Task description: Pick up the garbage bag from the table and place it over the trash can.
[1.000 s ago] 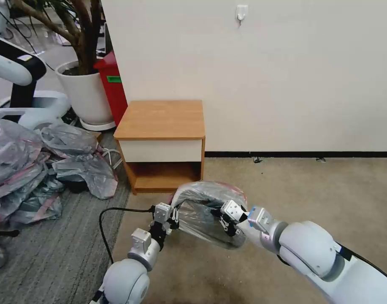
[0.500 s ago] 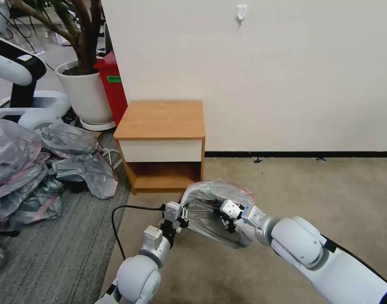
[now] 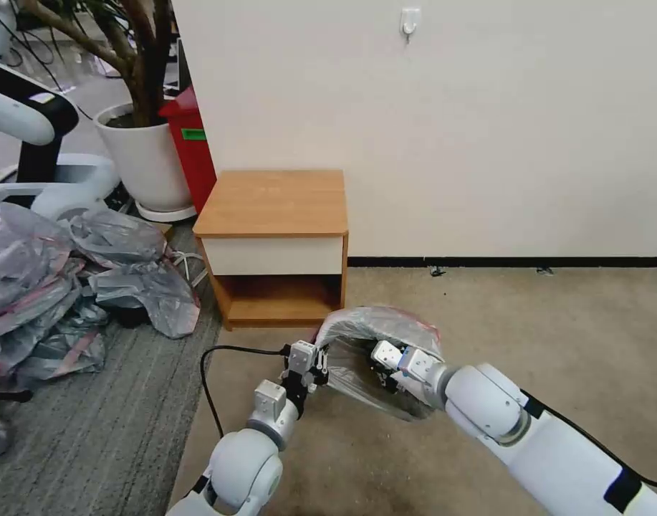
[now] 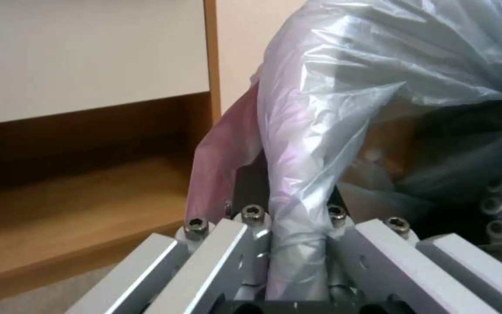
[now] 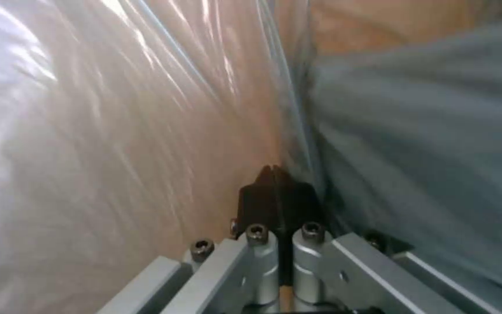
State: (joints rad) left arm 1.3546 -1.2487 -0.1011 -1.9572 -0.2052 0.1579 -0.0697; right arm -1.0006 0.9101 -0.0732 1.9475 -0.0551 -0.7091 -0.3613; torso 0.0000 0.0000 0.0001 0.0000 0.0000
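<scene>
The garbage bag [image 3: 385,331], crinkly grey plastic with a pink rim, hangs stretched between my two grippers just above the beige carpet, in front of the table's right corner. My left gripper [image 3: 319,363] is shut on a bunched fold of the bag [image 4: 297,187] at its left side. On the bag's right side, my right gripper [image 3: 382,364] is shut with the film [image 5: 146,131] pressed around its black fingertips [image 5: 275,192]. The wooden table [image 3: 274,204] stands against the wall with a bare top; its shelf gap [image 4: 71,183] lies close beside the left gripper. The trash can is hidden.
A heap of grey-and-pink bags [image 3: 63,279] covers the floor at the left. A white plant pot [image 3: 145,158] and a tall red bin [image 3: 192,143] stand behind the table's left side. A black cable [image 3: 212,380] loops by my left arm. Open carpet lies to the right.
Both arms have carried the stretched bag a little to the right and lower, gripped only by the left gripper, with the right one pushed down inside it. The table and the heap have not moved.
</scene>
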